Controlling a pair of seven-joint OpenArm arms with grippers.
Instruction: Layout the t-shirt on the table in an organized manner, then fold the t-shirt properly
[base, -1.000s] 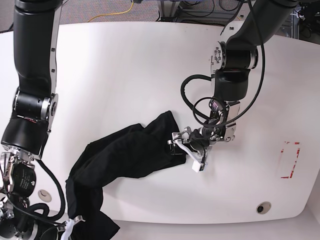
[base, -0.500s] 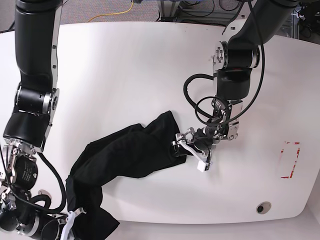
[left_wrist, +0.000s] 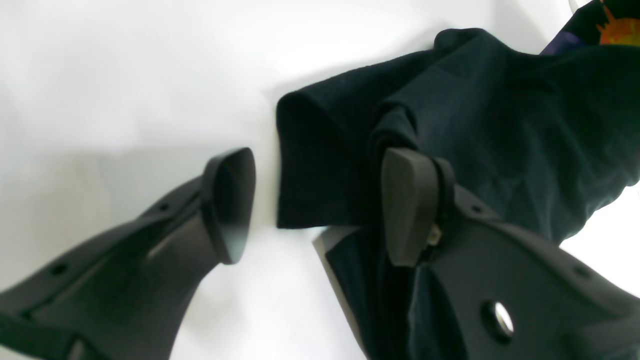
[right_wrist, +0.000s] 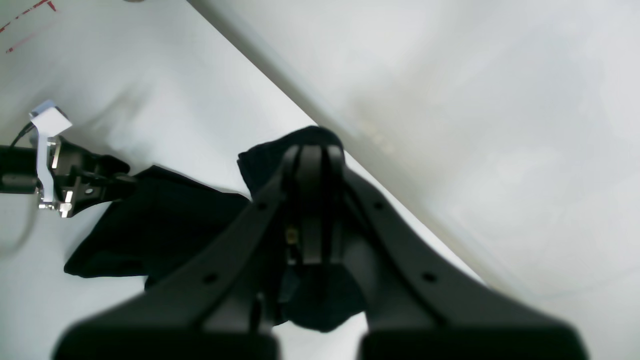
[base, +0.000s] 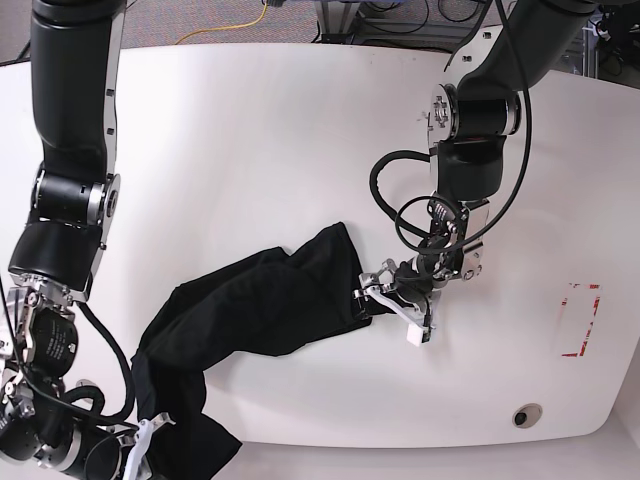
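1. The soft black cloth t-shirt (base: 250, 300) lies in a bunched strip across the big smooth white desk (base: 250, 130), from the middle down to the near edge, where part of it is held up in the air.
2. The right claw (right_wrist: 312, 165) is shut tight on one end of the shirt above that near edge, likely so it can pull the cloth out flat.
3. The left claw (left_wrist: 315, 200) is wide open and holds nothing. One finger (left_wrist: 227, 200) is over bare desk and the other over cloth, so the shirt's corner sits between them. It looks ready to pinch that corner.
4. Since a second ago, the left claw has slid a little to the side along the shirt's edge, and the right arm has hardly moved.
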